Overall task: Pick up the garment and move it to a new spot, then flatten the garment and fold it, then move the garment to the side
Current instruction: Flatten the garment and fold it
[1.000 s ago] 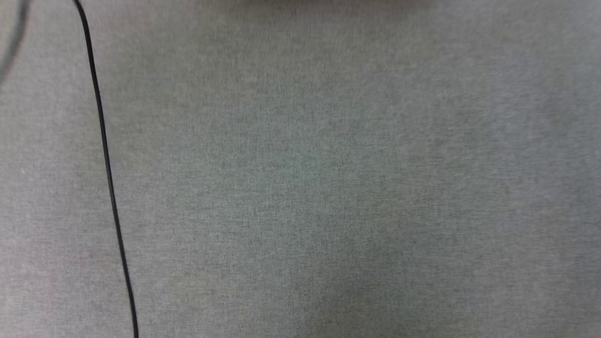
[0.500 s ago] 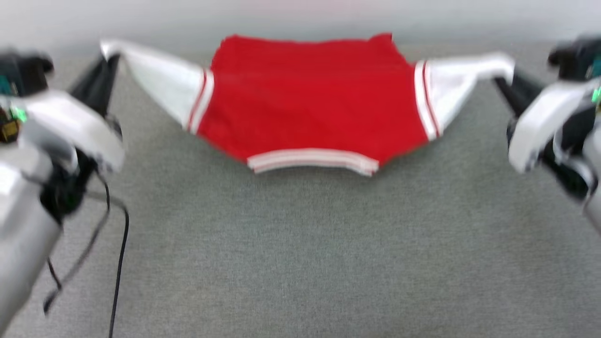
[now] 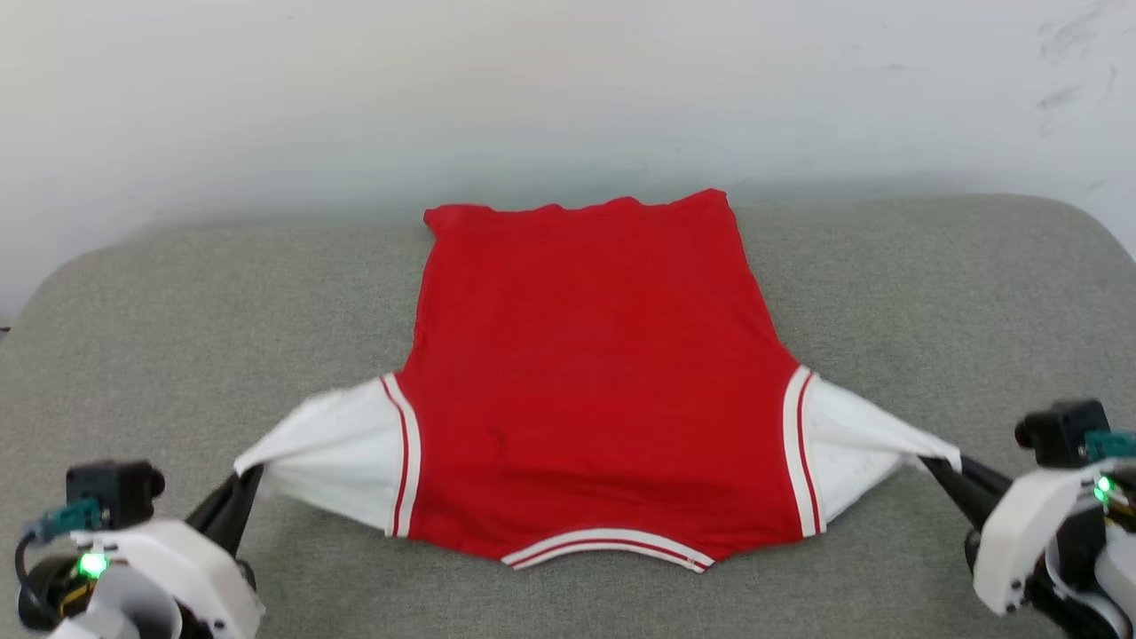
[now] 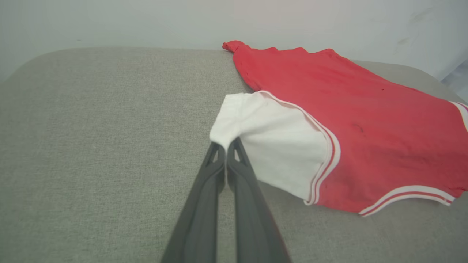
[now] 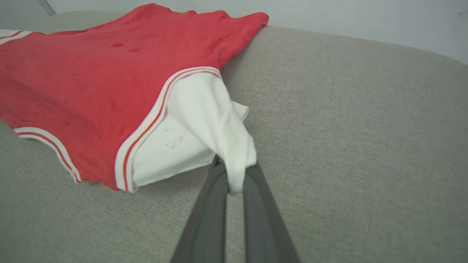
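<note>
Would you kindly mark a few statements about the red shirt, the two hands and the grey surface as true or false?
1. The left hand is shut on one white sleeve of the red short-sleeved T-shirt. True.
2. The T-shirt hangs clear of the grey fabric-covered surface. False: its body lies on it.
3. The right hand pinches the other white sleeve. True.
4. The red-white striped neck trim lies by the pale wall. False: it lies nearest the robot.
5. Black lettering faces up. False: plain red cloth shows.
</note>
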### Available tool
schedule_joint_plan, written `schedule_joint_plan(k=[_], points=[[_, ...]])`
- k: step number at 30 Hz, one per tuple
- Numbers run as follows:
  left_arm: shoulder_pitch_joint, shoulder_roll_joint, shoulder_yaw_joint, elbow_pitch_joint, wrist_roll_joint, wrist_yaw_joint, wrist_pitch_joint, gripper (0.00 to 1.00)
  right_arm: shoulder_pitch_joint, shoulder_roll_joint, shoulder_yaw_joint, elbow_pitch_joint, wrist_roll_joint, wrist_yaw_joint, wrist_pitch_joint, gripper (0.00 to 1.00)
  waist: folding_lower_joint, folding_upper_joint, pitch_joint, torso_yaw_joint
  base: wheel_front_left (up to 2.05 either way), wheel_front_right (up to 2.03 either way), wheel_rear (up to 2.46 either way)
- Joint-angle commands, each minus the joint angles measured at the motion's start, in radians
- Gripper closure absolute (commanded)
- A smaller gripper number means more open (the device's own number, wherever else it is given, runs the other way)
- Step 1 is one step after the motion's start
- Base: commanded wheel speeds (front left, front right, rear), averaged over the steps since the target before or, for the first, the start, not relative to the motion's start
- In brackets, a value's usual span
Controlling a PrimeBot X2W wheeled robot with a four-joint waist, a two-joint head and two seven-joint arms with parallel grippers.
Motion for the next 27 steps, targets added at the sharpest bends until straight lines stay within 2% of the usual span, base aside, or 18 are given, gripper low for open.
schedule_joint_plan(k=[1, 4, 9, 17, 24, 25, 27], points=[[0.044, 0.014, 0.007, -0.019, -0.011, 0.019, -0.008, 1.00, 0.046, -0.014, -0.014, -0.014, 0.008, -0.001, -0.004, 1.00, 0.0004, -0.0001, -0.013, -0.001, 0.00, 0.00, 0.00], [0.127, 0.027, 0.021, -0.059, -0.033, 0.047, -0.011, 1.00, 0.127, -0.029, -0.031, -0.041, 0.001, -0.001, 0.006, 1.00, 0.0004, -0.0001, -0.017, -0.001, 0.00, 0.00, 0.00], [0.235, 0.036, 0.030, -0.087, -0.043, 0.071, -0.015, 1.00, 0.245, -0.040, -0.079, -0.054, -0.013, -0.001, 0.024, 1.00, 0.0004, -0.0001, -0.021, 0.005, 0.00, 0.00, 0.00], [0.319, 0.008, 0.041, -0.091, -0.056, 0.077, -0.017, 1.00, 0.391, -0.057, -0.106, -0.090, -0.026, -0.001, 0.121, 1.00, 0.0004, -0.0001, -0.024, 0.021, 0.00, 0.00, 0.00], [0.336, -0.013, 0.053, -0.091, -0.033, 0.070, -0.017, 1.00, 0.437, -0.070, -0.155, -0.143, -0.039, -0.001, 0.193, 1.00, 0.0004, -0.0001, -0.018, 0.023, 0.00, 0.00, 0.00], [0.331, -0.016, 0.054, -0.093, -0.026, 0.069, -0.017, 1.00, 0.435, -0.070, -0.159, -0.151, -0.049, -0.001, 0.203, 0.74, 0.0004, -0.0001, -0.016, 0.025, 0.00, 0.00, 0.00], [0.318, -0.021, 0.052, -0.097, -0.010, 0.071, -0.017, 1.00, 0.430, -0.074, -0.170, -0.170, -0.069, -0.001, 0.219, 0.00, 0.0004, -0.0001, -0.010, 0.029, 0.00, 0.00, 0.00]])
